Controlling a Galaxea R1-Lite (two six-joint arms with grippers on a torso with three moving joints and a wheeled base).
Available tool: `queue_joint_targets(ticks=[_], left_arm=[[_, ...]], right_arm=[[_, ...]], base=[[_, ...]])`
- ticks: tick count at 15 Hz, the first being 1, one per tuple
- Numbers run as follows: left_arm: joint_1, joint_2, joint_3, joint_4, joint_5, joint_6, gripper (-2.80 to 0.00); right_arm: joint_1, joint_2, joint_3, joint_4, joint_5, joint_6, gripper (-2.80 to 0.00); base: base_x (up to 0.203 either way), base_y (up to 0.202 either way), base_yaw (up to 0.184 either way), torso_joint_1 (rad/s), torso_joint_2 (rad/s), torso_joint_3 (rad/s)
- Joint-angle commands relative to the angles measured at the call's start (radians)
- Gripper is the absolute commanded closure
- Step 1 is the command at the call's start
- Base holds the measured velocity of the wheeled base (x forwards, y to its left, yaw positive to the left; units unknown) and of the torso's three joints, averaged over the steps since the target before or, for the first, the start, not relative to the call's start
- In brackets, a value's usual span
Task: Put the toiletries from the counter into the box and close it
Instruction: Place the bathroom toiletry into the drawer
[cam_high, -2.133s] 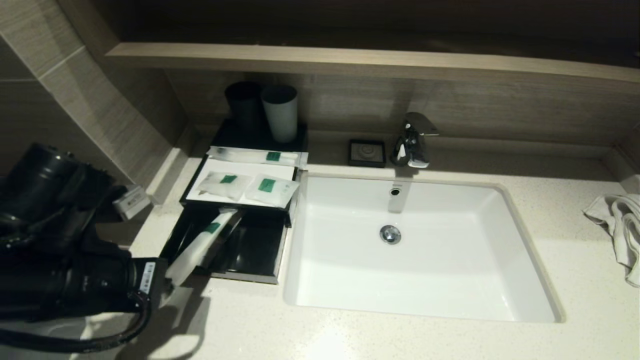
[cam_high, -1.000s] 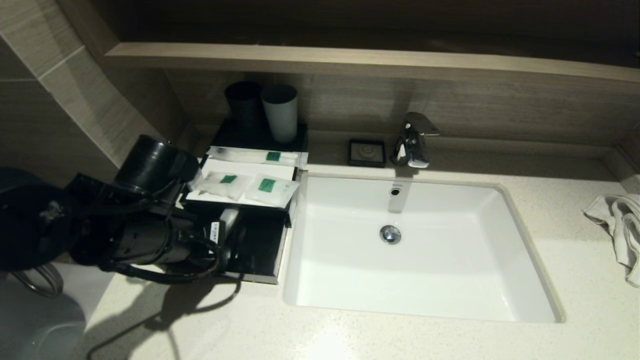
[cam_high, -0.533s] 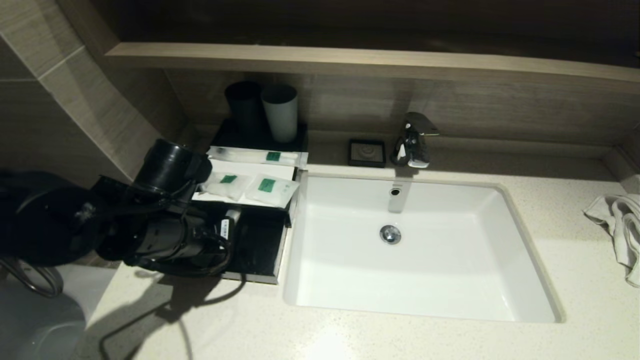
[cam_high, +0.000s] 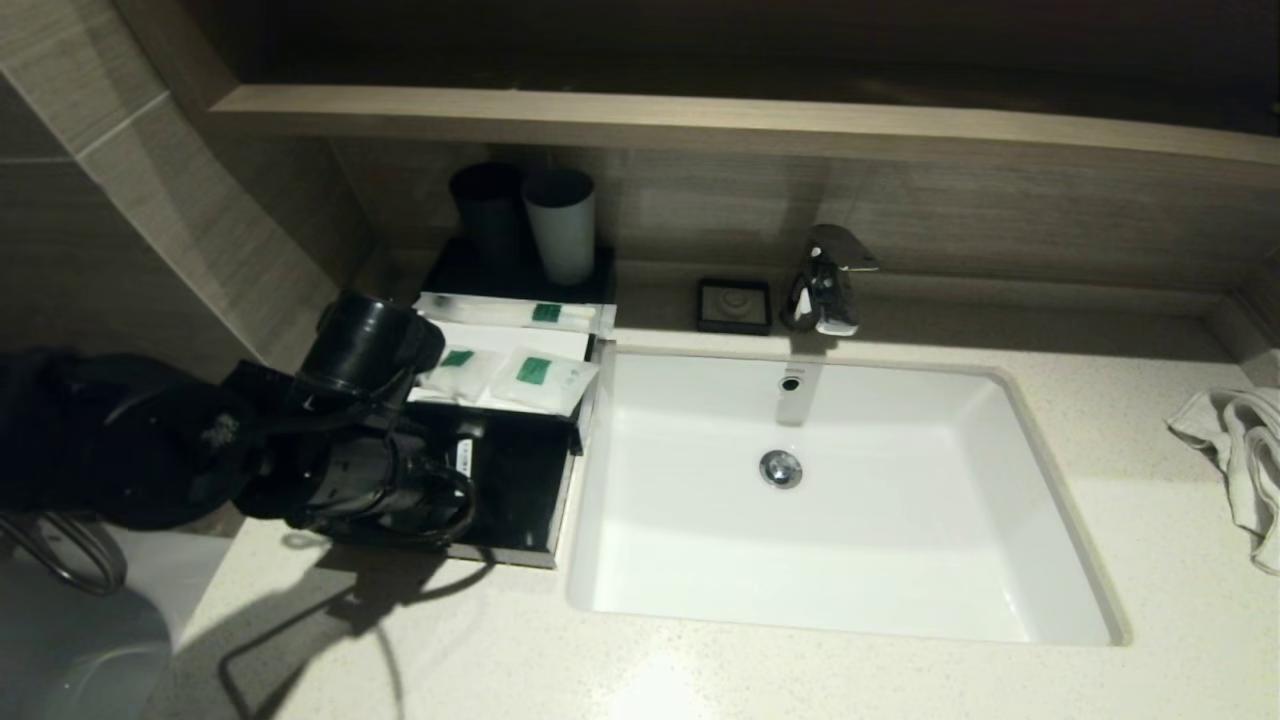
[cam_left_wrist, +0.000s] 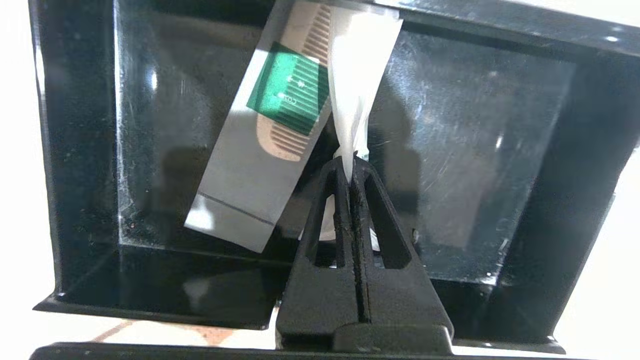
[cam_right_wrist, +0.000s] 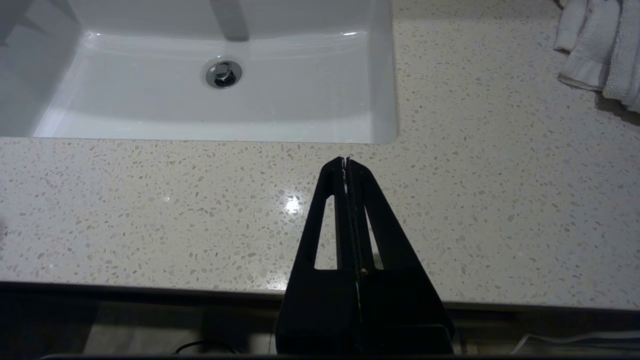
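Observation:
The black box (cam_high: 575, 418) stands left of the sink with its front drawer (cam_high: 520, 490) pulled out. Two small pouches (cam_high: 455, 365) (cam_high: 540, 375) lie on its white top panel (cam_high: 500, 340), and one long slim packet (cam_high: 510, 313) lies along the panel's back edge. My left arm (cam_high: 380, 470) reaches over the drawer. In the left wrist view my left gripper (cam_left_wrist: 351, 162) is shut on the end of the other long packet (cam_left_wrist: 357, 75), inside the glossy drawer (cam_left_wrist: 475, 150); a comb packet with a green label lies beside it (cam_left_wrist: 290, 95). My right gripper (cam_right_wrist: 346, 160) is shut and empty above the counter (cam_right_wrist: 150, 210).
A black tumbler (cam_high: 490, 215) and a grey tumbler (cam_high: 562, 225) stand behind the box. A small black dish (cam_high: 735, 305) and the tap (cam_high: 825, 280) are behind the sink basin (cam_high: 850, 560). A white towel (cam_high: 1240, 450) lies at the far right.
My left arm has moved right and forward over the drawer. The long packet that stuck out over the drawer's front left corner is now carried inside it, under my arm.

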Motion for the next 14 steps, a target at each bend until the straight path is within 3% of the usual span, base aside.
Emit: queue_joint_targets(ticks=[1,14], left_arm=[[0.000,0.004,-0.001,-0.002,0.002,-0.002,-2.80],[0.000,-0.157,-0.022,0.002,0.014,0.015,-2.80]], right_arm=[[0.000,0.002,0.000,0.000,0.000,0.001,0.00],[0.000,0.002,0.000,0.000,0.000,0.001,0.00]], base=[[0.000,0.000,0.000,0.000,0.00,0.000],[0.000,0.000,0.000,0.000,0.00,0.000]])
